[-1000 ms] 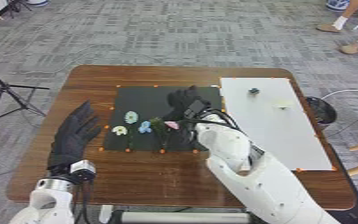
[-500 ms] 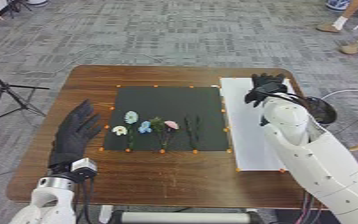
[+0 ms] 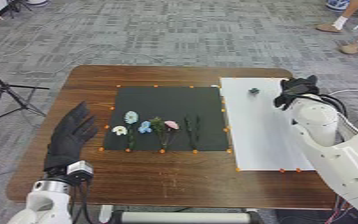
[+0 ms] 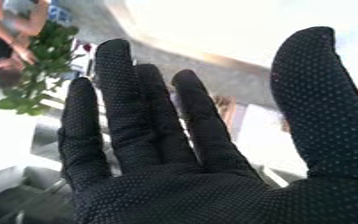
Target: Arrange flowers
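In the head view my right hand [image 3: 297,90] is over the right edge of the white board [image 3: 269,130], and the pale flower seen there earlier is hidden. My right hand [image 4: 158,175] has its fingers straight and thumb spread in the right wrist view, holding nothing. My left hand [image 3: 69,135] is held open left of the black mat [image 3: 171,100]. On the mat's lower part lie a pale blue flower [image 3: 131,117], a white flower [image 3: 119,130], a blue flower [image 3: 145,127], a pink flower [image 3: 171,124] and dark green stems [image 3: 192,130]. A small dark flower head [image 3: 254,91] is on the board.
The brown wooden table [image 3: 158,182] extends around mat and board, with orange markers along their edges. A black tripod [image 3: 14,97] stands on the floor at the left, and a plant [image 4: 42,70] appears beyond my fingers in the right wrist view.
My right hand has moved from the black mat across the white board to its right edge, uncovering the dark green stems. The left hand has barely moved.
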`<action>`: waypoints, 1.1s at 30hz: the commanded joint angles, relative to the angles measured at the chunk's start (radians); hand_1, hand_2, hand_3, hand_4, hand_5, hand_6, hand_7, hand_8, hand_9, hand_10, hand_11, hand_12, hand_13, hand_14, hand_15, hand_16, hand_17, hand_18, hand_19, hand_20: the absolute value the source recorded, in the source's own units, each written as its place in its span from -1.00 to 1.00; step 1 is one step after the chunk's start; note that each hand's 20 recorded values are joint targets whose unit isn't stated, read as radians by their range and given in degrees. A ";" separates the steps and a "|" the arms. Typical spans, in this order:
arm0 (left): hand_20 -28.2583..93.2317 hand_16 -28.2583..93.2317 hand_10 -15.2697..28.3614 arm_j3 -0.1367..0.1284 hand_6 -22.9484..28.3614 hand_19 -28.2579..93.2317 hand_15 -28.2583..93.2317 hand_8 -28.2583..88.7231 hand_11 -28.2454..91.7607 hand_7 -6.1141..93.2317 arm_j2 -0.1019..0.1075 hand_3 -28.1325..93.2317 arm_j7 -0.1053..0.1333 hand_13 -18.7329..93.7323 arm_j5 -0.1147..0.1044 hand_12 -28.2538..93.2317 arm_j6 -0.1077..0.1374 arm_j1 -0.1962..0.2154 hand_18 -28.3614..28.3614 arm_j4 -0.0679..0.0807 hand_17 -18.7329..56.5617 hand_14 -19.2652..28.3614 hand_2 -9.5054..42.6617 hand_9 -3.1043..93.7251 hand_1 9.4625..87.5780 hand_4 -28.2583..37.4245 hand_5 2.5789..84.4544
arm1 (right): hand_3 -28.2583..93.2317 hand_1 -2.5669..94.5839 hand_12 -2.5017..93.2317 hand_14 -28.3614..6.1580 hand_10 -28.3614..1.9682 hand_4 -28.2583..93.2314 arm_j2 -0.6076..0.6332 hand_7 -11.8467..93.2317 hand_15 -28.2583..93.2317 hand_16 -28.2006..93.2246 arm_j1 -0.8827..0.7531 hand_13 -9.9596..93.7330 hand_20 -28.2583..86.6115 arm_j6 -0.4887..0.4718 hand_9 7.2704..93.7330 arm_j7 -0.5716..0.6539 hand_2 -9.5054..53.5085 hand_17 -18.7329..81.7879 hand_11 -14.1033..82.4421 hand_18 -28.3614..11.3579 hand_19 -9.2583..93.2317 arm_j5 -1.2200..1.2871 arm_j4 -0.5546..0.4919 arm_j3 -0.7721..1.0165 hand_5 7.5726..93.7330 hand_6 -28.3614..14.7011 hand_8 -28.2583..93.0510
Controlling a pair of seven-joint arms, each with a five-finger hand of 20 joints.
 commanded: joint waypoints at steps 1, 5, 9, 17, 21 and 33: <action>-0.39 -0.39 0.14 -0.010 -0.04 0.15 -0.30 -0.69 -0.36 -0.48 -0.013 0.53 0.011 -0.36 -0.003 -0.18 -0.017 0.023 0.74 -0.011 -0.84 0.34 -0.87 -0.51 -0.67 -1.00 -0.47 | 0.88 -0.46 -0.47 0.04 0.02 -1.00 0.015 -0.34 0.38 -0.24 -0.009 -0.01 0.26 -0.001 -0.23 -0.061 -1.00 -0.45 -0.27 -0.67 0.47 -0.079 0.025 -0.003 -0.37 0.11 -0.72; -0.38 -0.39 0.15 -0.007 -0.04 0.15 -0.30 -0.69 -0.35 -0.48 -0.011 0.53 0.012 -0.36 -0.002 -0.18 -0.022 0.020 0.74 -0.009 -0.84 0.34 -0.87 -0.51 -0.67 -1.00 -0.47 | 0.91 -0.39 -0.46 0.11 0.07 -1.00 0.011 -0.27 0.39 -0.24 -0.014 0.05 0.26 0.081 -0.14 -0.077 -1.00 -0.42 -0.17 -0.63 0.49 -0.127 0.071 -0.010 -0.29 0.16 -0.75; -0.39 -0.39 0.14 -0.011 -0.04 0.15 -0.30 -0.69 -0.35 -0.48 -0.014 0.53 0.014 -0.36 -0.004 -0.18 -0.027 0.021 0.74 -0.008 -0.84 0.35 -0.87 -0.51 -0.67 -1.00 -0.47 | 0.94 -0.25 -0.44 0.28 0.15 -1.00 0.010 -0.09 0.41 -0.19 -0.034 0.17 0.24 0.146 -0.04 -0.132 -1.00 -0.35 0.04 -0.54 0.54 -0.241 0.105 -0.009 -0.20 0.27 -0.81; -0.39 -0.39 0.14 -0.013 -0.04 0.15 -0.30 -0.69 -0.35 -0.48 -0.008 0.53 0.014 -0.36 -0.004 -0.18 -0.033 0.023 0.74 -0.006 -0.84 0.35 -0.87 -0.51 -0.67 -1.00 -0.47 | 0.81 0.00 0.05 0.57 0.56 -1.00 0.019 0.36 0.41 0.14 -0.056 0.46 0.22 0.296 0.39 -0.143 -1.00 -0.22 0.00 -0.47 0.62 -0.167 0.099 -0.019 0.08 0.48 -0.48; -0.39 -0.39 0.14 -0.011 -0.04 0.15 -0.30 -0.69 -0.35 -0.49 -0.008 0.53 0.017 -0.36 -0.003 -0.18 -0.036 0.021 0.74 -0.005 -0.84 0.34 -0.86 -0.51 -0.67 -1.00 -0.47 | 0.79 0.04 0.15 0.51 0.62 -1.00 0.013 0.33 0.43 0.14 -0.053 0.57 0.24 0.340 0.63 -0.162 -1.00 -0.19 -0.08 -0.45 0.63 -0.149 0.104 -0.029 0.29 0.51 -0.45; -0.39 -0.39 0.15 -0.012 -0.04 0.15 -0.30 -0.69 -0.35 -0.49 -0.002 0.53 0.025 -0.36 -0.003 -0.18 -0.039 0.028 0.74 -0.007 -0.84 0.35 -0.86 -0.51 -0.67 -1.00 -0.47 | 0.89 0.00 0.21 0.50 0.64 -0.98 -0.007 0.26 0.47 0.15 0.005 0.63 0.27 0.593 0.73 -0.180 -1.00 -0.15 -0.10 -0.49 0.65 -0.058 0.018 -0.075 0.42 0.45 -0.42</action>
